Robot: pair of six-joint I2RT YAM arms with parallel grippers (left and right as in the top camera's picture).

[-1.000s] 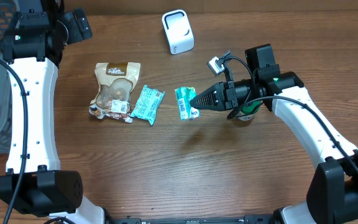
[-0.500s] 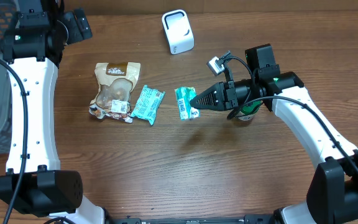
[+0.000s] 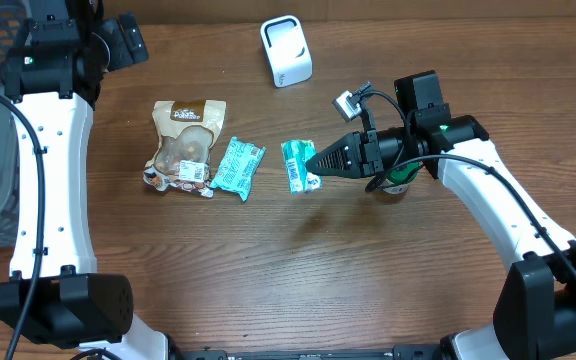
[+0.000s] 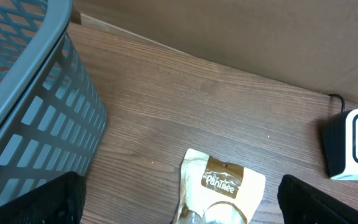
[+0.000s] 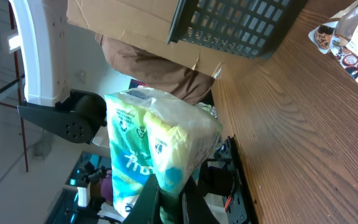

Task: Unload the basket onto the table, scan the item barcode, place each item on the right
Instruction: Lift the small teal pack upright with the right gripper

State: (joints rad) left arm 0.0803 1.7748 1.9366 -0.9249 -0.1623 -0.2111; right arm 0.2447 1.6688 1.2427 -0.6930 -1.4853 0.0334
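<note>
The right gripper [image 3: 312, 160] is clamped on a green packet [image 3: 297, 165], its jaws closed together on one end. In the right wrist view the fingertips [image 5: 157, 199] pinch the packet's lower edge and the packet [image 5: 157, 146] stands up from them, green and yellow print facing the camera. No barcode can be made out on that face.

The packet is on the robot's side of the scanner [image 3: 286, 50], well apart from it and almost straight in front of it. The scanner is a small white box standing on the table [image 3: 298, 280] near the far edge.

A second packet [image 3: 238, 167], teal, lies flat to the scanner's left and nearer the robot, just beside the held one. A brown pouch [image 3: 183, 145] lies further left of the scanner, touching that second packet. A green can [image 3: 398, 183] stands right of the scanner and nearer the robot, partly hidden under the right arm.

The left gripper [image 4: 179, 186] has its jaws wide apart and empty, far to the scanner's left. A grey basket [image 4: 36, 124] is further left again.
</note>
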